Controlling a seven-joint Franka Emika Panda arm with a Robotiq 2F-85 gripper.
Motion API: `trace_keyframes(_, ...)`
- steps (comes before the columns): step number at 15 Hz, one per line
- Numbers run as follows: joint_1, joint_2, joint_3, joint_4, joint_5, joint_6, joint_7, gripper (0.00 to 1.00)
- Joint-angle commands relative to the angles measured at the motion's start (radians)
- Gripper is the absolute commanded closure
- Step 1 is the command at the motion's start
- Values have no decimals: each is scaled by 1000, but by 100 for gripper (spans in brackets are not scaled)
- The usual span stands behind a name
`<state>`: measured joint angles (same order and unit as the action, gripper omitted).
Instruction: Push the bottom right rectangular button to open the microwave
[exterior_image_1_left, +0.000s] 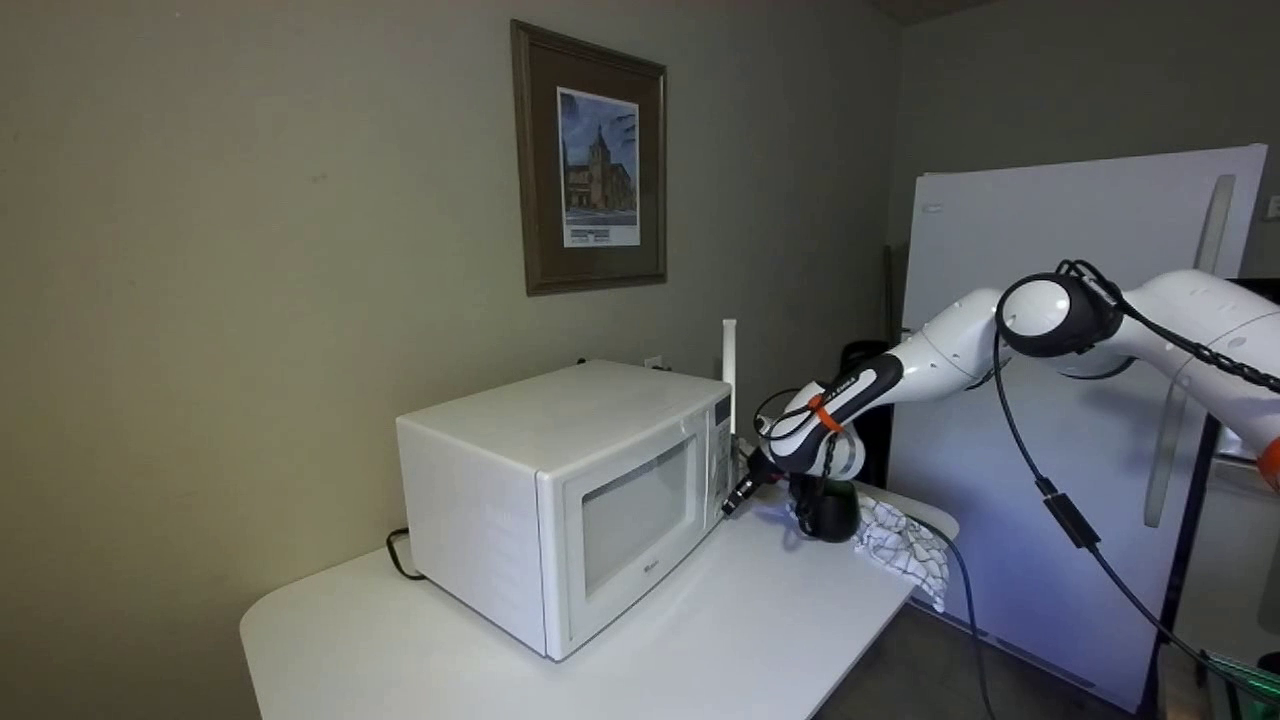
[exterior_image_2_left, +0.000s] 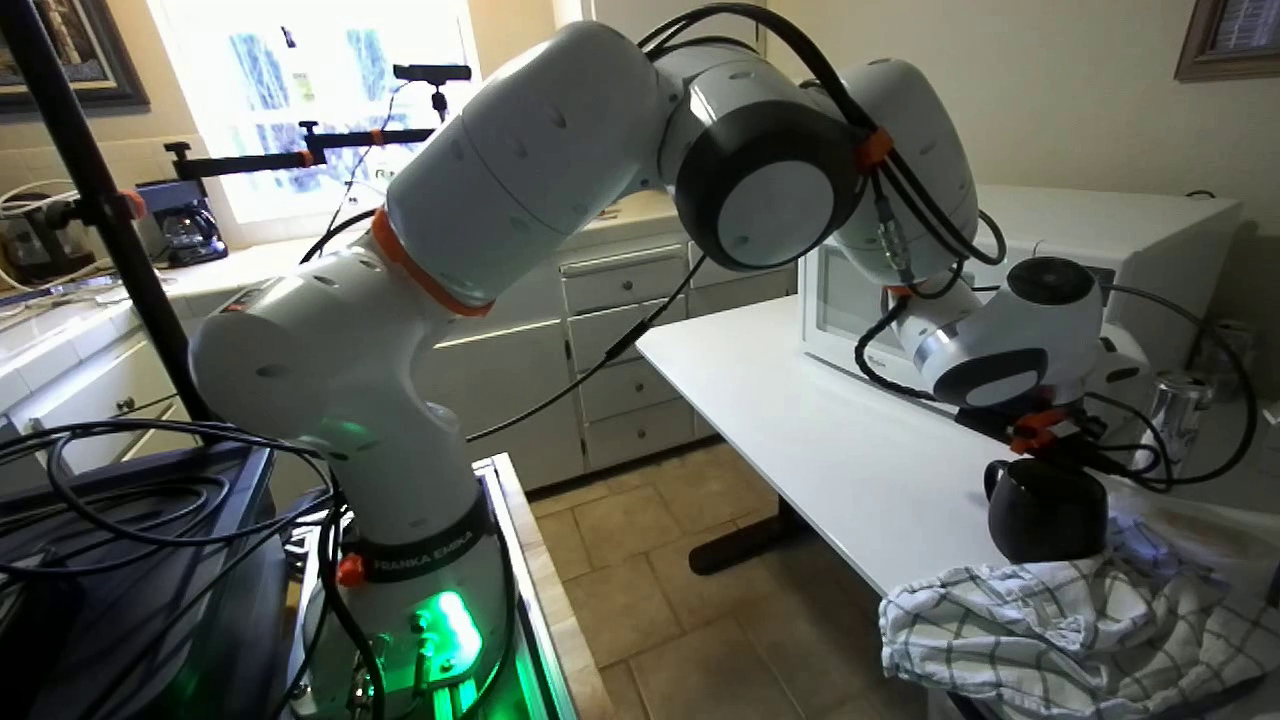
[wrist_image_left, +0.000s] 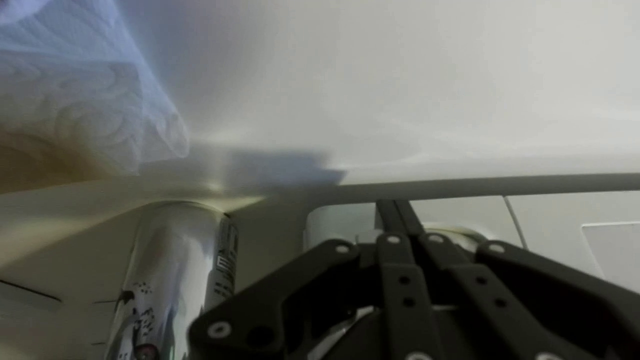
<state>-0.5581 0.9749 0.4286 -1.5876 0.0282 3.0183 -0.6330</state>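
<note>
The jaws are clenched, with nothing between them. The gripper (exterior_image_1_left: 729, 508) is near the lower end of the control strip (exterior_image_1_left: 720, 452) of the microwave (exterior_image_1_left: 572, 500), which has the table (exterior_image_1_left: 750, 600) under it. The microwave's door (exterior_image_1_left: 640, 525) is closed. I judge the reaching nearly done, while the push and the opening remain. Whether the tip touches the button, I cannot tell.
</note>
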Motion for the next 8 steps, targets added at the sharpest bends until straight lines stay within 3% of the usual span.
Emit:
trace_keyframes(1,-27,22,74,17,-28,-10,-31,100)
trace_keyframes(8,-7,-70,60,-83,-14,-75,-34,100)
